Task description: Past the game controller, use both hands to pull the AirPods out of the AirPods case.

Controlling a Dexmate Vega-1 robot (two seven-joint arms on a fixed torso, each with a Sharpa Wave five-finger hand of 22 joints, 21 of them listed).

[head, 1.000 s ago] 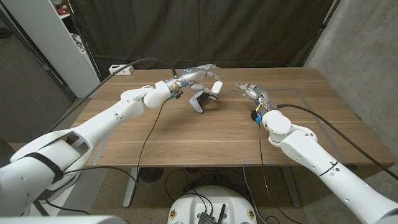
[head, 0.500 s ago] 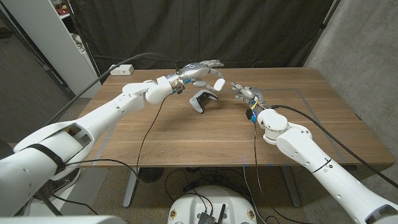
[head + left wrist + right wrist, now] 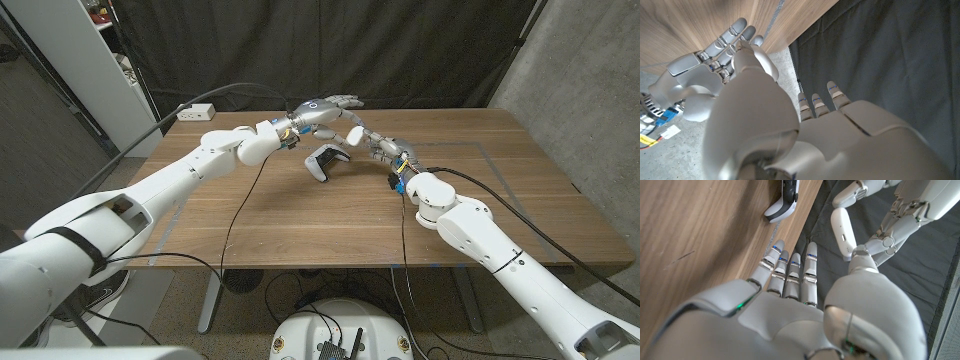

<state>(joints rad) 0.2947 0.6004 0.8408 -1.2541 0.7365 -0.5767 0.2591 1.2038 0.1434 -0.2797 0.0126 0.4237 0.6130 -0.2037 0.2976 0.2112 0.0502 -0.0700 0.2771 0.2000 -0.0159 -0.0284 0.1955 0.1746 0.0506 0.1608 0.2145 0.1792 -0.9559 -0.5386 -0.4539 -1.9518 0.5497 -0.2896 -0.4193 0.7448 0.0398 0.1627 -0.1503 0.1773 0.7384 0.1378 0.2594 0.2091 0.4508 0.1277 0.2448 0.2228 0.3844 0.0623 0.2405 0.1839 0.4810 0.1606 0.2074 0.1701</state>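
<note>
My left hand point(image 3: 322, 108) hovers over the table's far side, beyond the game controller point(image 3: 322, 162), and pinches the white AirPods case point(image 3: 356, 133) in its fingertips. In the right wrist view the case point(image 3: 842, 231) hangs closed, lid shut, from the left hand's fingers point(image 3: 900, 207). My right hand point(image 3: 378, 146) reaches in from the right with straight fingers. Its thumb tip point(image 3: 860, 259) is right at the case's near end; whether it touches I cannot tell. The white-and-black controller point(image 3: 783, 200) lies on the wood below. In the left wrist view my left hand point(image 3: 790, 130) covers the case, and the right hand point(image 3: 710, 55) shows beyond it.
A white power strip point(image 3: 197, 111) lies at the table's far left corner, with a black cable passing it to my left hand. Dark curtains hang behind the table point(image 3: 300, 220). A grey panel stands at the left and a concrete wall at the right.
My right hand has moved left and forward until its fingertips are beside the case. My left hand has carried the case slightly up and farther back over the controller.
</note>
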